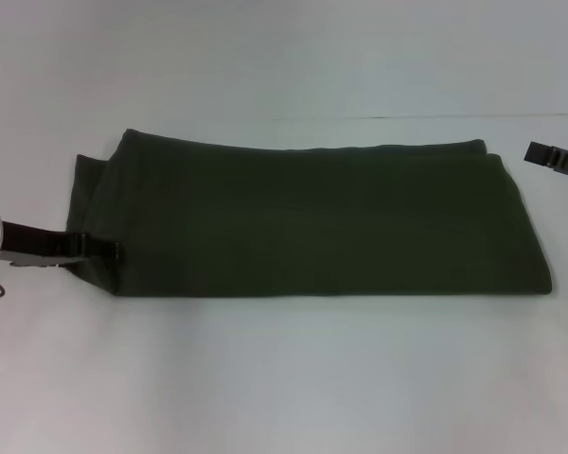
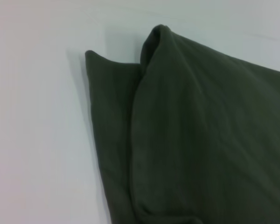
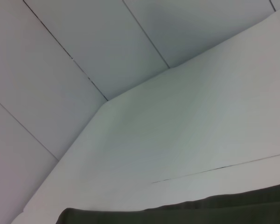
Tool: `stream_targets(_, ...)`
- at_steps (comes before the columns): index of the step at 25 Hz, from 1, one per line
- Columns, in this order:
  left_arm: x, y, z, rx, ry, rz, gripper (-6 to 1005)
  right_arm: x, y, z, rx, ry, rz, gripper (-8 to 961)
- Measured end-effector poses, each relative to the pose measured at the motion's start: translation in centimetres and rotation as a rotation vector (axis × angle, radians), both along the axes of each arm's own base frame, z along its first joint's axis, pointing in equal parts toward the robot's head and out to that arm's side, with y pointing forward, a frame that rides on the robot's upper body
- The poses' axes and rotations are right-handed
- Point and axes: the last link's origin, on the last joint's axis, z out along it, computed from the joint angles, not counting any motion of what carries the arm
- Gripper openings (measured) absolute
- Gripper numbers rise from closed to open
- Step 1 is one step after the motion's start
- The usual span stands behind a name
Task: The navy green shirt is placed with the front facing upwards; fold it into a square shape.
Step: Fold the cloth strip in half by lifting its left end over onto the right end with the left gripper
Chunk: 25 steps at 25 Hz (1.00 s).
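The navy green shirt lies on the white table as a long dark band folded lengthwise, plain side up, with no lettering showing. At its left end a lower layer sticks out beyond the upper fold. My left gripper is low at that left end, touching the front corner of the cloth. My right gripper hovers off the shirt's right end near the back corner, clear of the fabric. In the right wrist view only a strip of the shirt's edge shows.
The white table stretches in front of and behind the shirt. A thin seam runs across it just behind the cloth. A panelled white wall stands beyond the table's far edge.
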Motion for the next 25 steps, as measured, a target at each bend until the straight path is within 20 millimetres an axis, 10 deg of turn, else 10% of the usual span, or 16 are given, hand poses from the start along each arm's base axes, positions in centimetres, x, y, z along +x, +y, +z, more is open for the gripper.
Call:
stream_targets(9,-0.37,0.03,-0.16,0.006,0.035,-0.005,684,-0.05,-0.01,0.01,0.002,0.005,0.002,907)
stream_targets(25,-0.95,-0.52,0.25,0.022,0.023,0.022,15,0.15,-0.19,-0.01,0.005,0.008,-0.005,905)
